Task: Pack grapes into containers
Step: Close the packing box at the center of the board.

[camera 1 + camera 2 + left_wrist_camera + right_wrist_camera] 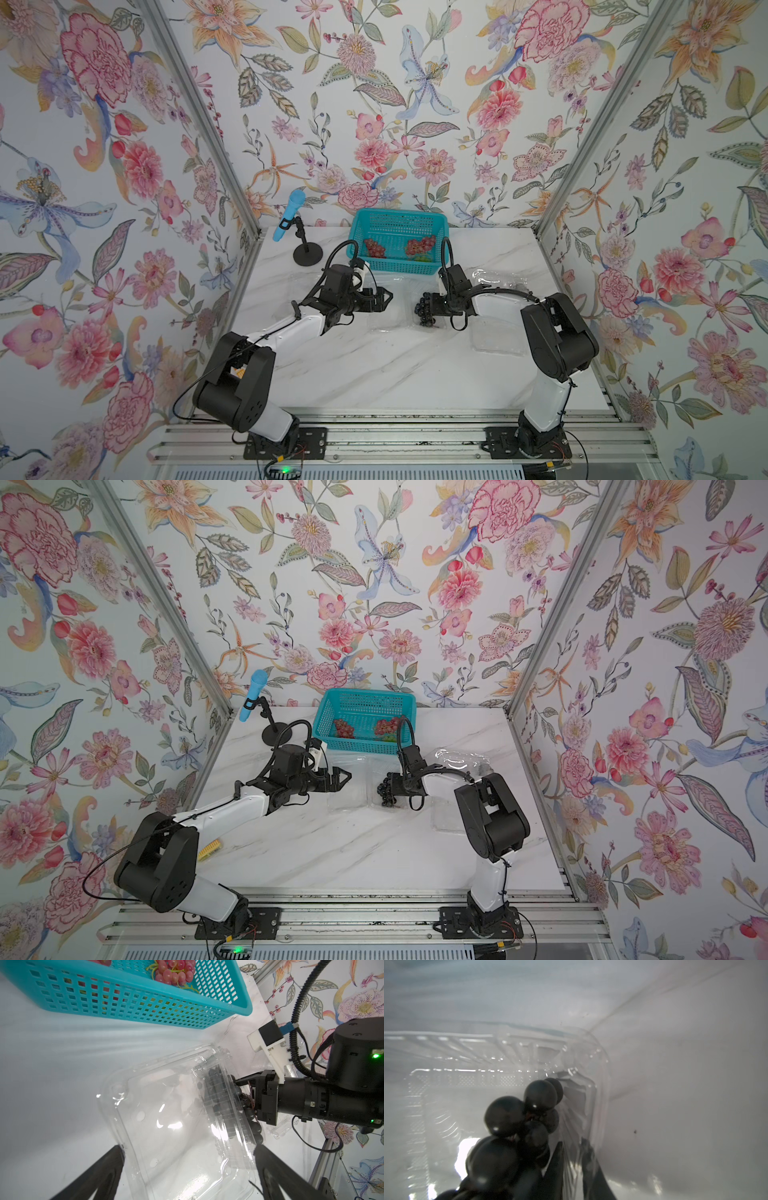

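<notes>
**Item:** dark grape bunch [423, 318], lying inside the open clear clamshell [145, 1147] at mid-bench [374, 374], with the right claw low beside it.
**Left claw** [390, 300]: released wide beside the lid half, probably to steady it.
**Red grape bunches** [419, 245]: lying in the teal basket [399, 216] at the back edge.

Dark grapes [424, 311] in open clear clamshell [166, 1118]; red bunches [419, 246] in teal basket [399, 212].
</notes>
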{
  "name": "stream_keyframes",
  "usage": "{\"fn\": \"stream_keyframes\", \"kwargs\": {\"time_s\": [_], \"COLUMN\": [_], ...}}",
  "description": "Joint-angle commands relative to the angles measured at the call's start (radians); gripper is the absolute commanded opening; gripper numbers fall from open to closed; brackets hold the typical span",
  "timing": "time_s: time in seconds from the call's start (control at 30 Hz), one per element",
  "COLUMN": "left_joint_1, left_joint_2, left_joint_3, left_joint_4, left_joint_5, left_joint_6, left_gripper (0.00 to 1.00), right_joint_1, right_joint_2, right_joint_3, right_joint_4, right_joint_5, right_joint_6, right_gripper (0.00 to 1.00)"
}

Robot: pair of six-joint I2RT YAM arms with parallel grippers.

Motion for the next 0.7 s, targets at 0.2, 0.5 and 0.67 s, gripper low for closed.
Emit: {"fn": "stream_keyframes", "kwargs": {"time_s": [0.2,0.5,0.67], "left_joint_1": [-0.027,-0.039,-0.041], "left_joint_2": [-0.050,-0.047,-0.047], "left_joint_3": [0.041,0.062,0.082], "left_joint_4": [-0.024,-0.018,-0.024], "left_joint_5": [0.008,0.015,0.014], "left_joint_6": [-0.011,-0.017,-0.021], "left_gripper": [1.00,1.00,1.00], "right_joint_1": [0.020,0.026,0.041], "right_joint_2": [0.016,0.008,0.010], "right_joint_3": [0.037,0.049,0.062], "right_joint_4": [-0.046,-0.052,-0.048], "right_joint_5": [0.072,0.067,0.067], "right_joint_6": [-0.016,-0.013,-0.015], "right_gripper": [0.18,0.24,0.31]}}
